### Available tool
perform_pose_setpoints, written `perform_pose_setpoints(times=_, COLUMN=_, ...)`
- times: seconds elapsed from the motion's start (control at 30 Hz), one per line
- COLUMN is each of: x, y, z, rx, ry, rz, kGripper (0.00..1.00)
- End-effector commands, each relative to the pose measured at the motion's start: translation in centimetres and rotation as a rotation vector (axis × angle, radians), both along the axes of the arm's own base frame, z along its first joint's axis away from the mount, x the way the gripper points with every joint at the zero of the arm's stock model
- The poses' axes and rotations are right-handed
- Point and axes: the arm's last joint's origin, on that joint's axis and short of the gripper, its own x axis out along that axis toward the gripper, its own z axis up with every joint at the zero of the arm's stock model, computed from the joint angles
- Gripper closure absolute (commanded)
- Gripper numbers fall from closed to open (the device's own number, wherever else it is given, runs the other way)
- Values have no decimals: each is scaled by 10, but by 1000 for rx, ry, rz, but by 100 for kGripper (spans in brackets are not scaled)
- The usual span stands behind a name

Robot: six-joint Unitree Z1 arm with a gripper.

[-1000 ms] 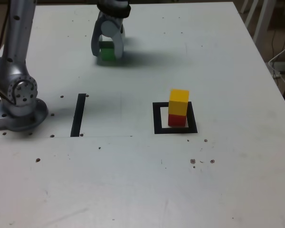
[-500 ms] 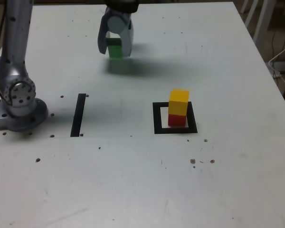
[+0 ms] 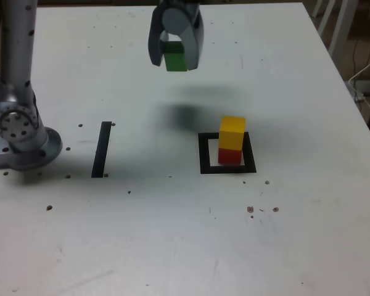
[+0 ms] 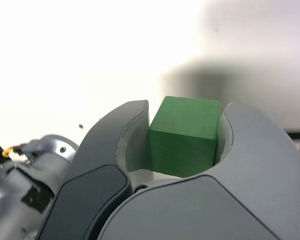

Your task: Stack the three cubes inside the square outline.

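Three cubes on view: two stacked in the outline, one carried in the air.

Right of centre in the exterior view, one black square outline [image 3: 228,169] lies on the white counter [image 3: 172,246]; inside it one red cube [image 3: 230,156] carries one yellow cube [image 3: 232,132]; at middle left lies one straight black strip [image 3: 101,148]; farther back, at upper centre, the hand [image 3: 176,60] pinches the single green cube [image 3: 175,62] clear above the counter, its shadow beneath.
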Motion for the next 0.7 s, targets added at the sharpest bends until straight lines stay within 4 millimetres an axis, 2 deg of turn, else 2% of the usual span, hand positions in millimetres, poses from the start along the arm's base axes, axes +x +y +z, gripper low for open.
perform_pose_setpoints(times=0.0, x=5, y=-16, z=11, rx=7, ry=-13, rz=-21, kGripper=72)
perform_pose_setpoints(times=0.13, x=15, y=-42, z=22, rx=10, ry=-32, rz=-48, kGripper=72)
perform_pose_setpoints(times=0.27, x=23, y=-61, z=25, rx=-10, ry=-41, rz=-59, kGripper=72)
perform_pose_setpoints(times=0.67, x=41, y=-101, z=22, rx=-38, ry=-45, rz=-75, kGripper=72)
